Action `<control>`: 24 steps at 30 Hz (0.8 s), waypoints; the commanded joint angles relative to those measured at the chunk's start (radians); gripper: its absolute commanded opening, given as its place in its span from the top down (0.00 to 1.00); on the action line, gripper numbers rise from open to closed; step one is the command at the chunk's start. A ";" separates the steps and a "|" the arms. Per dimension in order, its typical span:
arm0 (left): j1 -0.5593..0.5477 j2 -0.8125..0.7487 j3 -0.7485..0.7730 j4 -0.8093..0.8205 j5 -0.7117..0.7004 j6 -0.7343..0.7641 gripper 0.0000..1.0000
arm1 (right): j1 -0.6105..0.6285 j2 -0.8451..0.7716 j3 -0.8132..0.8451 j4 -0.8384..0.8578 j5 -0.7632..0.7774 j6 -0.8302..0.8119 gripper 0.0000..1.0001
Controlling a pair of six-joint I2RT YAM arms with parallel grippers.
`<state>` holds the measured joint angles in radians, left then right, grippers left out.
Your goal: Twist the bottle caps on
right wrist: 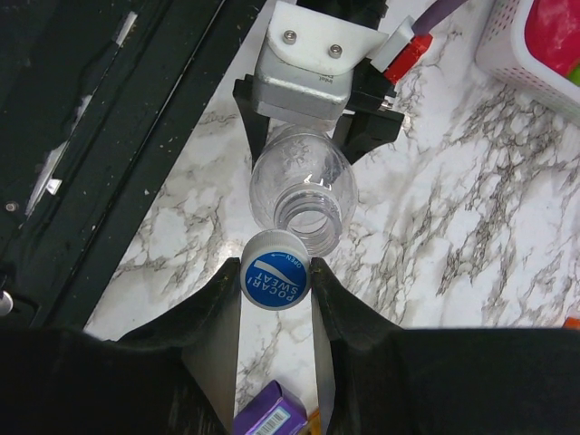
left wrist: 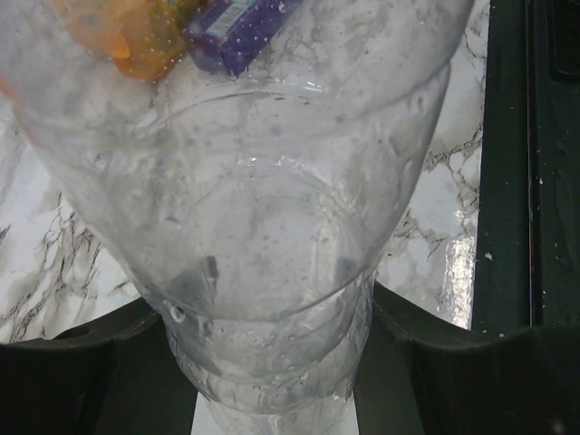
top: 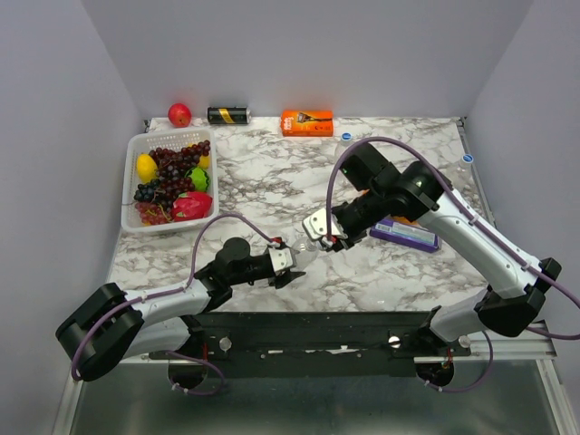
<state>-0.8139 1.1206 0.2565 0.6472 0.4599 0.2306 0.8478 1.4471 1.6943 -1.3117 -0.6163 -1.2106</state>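
Observation:
My left gripper [left wrist: 272, 362] is shut on the base of a clear bottle [left wrist: 254, 181], which fills the left wrist view. In the right wrist view that bottle [right wrist: 304, 172] points its open mouth [right wrist: 308, 216] at my right gripper [right wrist: 275, 288]. The right gripper is shut on a blue bottle cap [right wrist: 275, 281], printed top facing the camera. The cap sits just below and left of the mouth, overlapping its rim, not seated on it. From above, the left gripper [top: 288, 267] and right gripper [top: 324, 237] meet near the table's front middle with the bottle [top: 304, 255] between them.
A white basket [top: 132, 154] of fruit stands at the left. Along the back lie a red apple [top: 179, 114], a black-and-gold can [top: 228, 115] and an orange box [top: 306, 121]. A purple box [top: 405, 234] lies under my right arm. The black rail [top: 299, 326] runs along the near edge.

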 commanded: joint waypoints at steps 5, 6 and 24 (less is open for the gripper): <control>-0.005 -0.019 0.026 0.086 0.020 0.001 1.00 | 0.008 0.015 0.001 0.055 0.050 0.080 0.76; -0.005 -0.016 0.027 0.085 0.026 0.003 1.00 | 0.008 0.015 0.001 0.068 0.047 0.088 0.77; -0.005 -0.012 0.032 0.083 0.031 0.012 1.00 | 0.016 0.052 0.027 0.068 -0.005 0.089 0.76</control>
<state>-0.8127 1.1210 0.2569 0.6434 0.4599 0.2245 0.8501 1.4696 1.7123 -1.2560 -0.6083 -1.1328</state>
